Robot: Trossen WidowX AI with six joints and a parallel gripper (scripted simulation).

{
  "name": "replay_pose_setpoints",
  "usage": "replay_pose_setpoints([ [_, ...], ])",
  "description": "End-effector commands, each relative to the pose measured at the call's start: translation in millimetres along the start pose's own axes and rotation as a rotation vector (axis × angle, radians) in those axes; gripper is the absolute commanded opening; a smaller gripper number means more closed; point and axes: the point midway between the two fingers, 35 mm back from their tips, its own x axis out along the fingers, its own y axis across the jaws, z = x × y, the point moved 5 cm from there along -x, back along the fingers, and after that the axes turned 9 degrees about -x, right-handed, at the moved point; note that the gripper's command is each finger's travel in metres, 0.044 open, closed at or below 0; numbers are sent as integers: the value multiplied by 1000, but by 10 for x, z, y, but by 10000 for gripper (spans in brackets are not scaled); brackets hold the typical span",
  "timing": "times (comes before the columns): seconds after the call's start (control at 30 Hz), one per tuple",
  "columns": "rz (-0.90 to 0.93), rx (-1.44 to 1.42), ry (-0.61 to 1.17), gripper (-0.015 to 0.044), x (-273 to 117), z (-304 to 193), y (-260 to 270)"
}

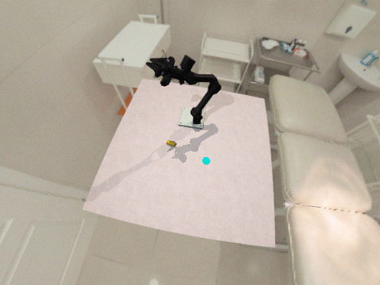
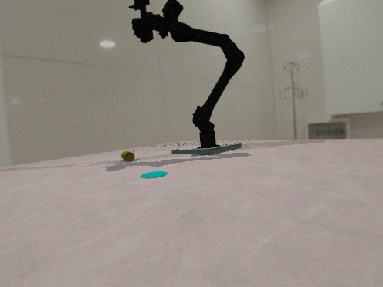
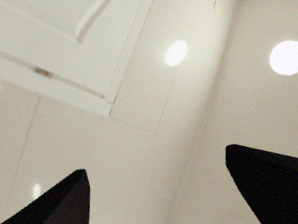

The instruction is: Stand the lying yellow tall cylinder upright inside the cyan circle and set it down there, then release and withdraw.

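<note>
Around the base plate (image 1: pixel 184 123) (image 2: pixel 181 152): the pink desk (image 1: pixel 230 203) (image 2: pixel 216 224) lies beneath; the black arm (image 1: pixel 207 97) (image 2: pixel 219 86) rises from it; the claw (image 1: pixel 150 63) (image 3: pixel 158 167) hangs high above it, parted and holding nothing; the cyan circle (image 1: pixel 206 161) (image 2: pixel 154 174) and, nearer, the yellow cylinder (image 1: pixel 171 143) (image 2: pixel 127 156), lying down, are apart from it.

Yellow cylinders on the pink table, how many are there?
1. The yellow cylinder lies on its side on the pink table, near the arm's base plate, outside the cyan circle.

Cylinder (image 1: pixel 171 143) (image 2: pixel 127 156) and circle (image 1: pixel 206 161) (image 2: pixel 154 174) apart on table (image 1: pixel 230 199) (image 2: pixel 216 216).
</note>
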Motion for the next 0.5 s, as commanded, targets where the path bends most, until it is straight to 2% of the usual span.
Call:
replay_pose_setpoints([
  [0.0, 24, 18, -100, 309, 67, 240, 44],
  [0.47, 147, 64, -476, 309, 113, 1166, 234],
])
